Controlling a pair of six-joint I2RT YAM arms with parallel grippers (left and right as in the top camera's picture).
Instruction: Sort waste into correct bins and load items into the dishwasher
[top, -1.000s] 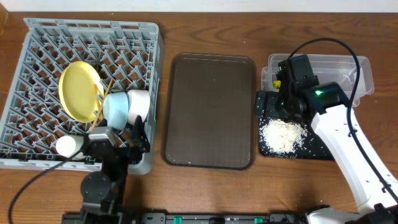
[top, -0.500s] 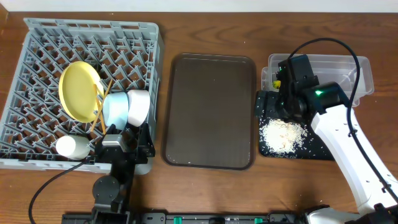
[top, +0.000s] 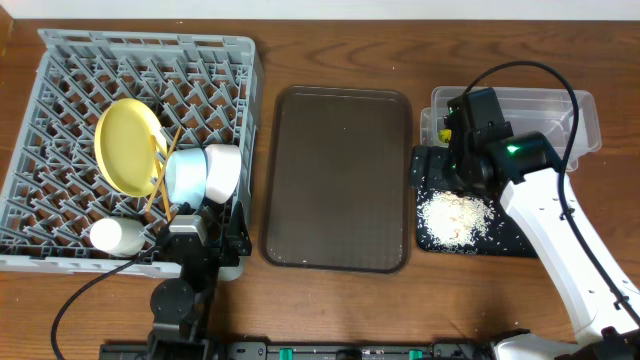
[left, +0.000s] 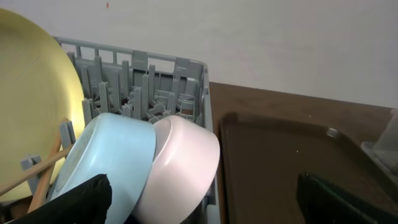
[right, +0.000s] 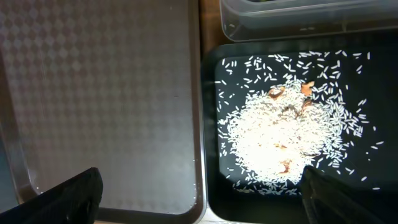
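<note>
The grey dish rack (top: 60, 70) holds the yellow plate (top: 125, 145), light blue bowl (top: 185, 172), a white bowl (top: 222, 170), a white cup (top: 115, 236) and chopsticks (top: 163, 165). My left gripper (top: 205, 235) is open and empty at the rack's front right corner, just in front of the bowls (left: 112, 155). My right gripper (top: 445, 165) is open and empty above the left edge of the black tray (right: 379, 93), which holds the white rice (right: 286, 134). The clear tub (top: 560, 110) lies behind it. A yellow-green bit (top: 444, 132) shows in the tub. The tissue is hidden.
The dark brown serving tray (top: 338, 180) lies between rack and bins, with nothing on it. Its right rim nearly touches the black tray in the right wrist view (right: 99, 93). The right arm's cable loops over the tub. The table's front edge is close below the left arm.
My left gripper has shifted a little to the right, still at the rack's corner. The right arm and all dishes are unmoved.
</note>
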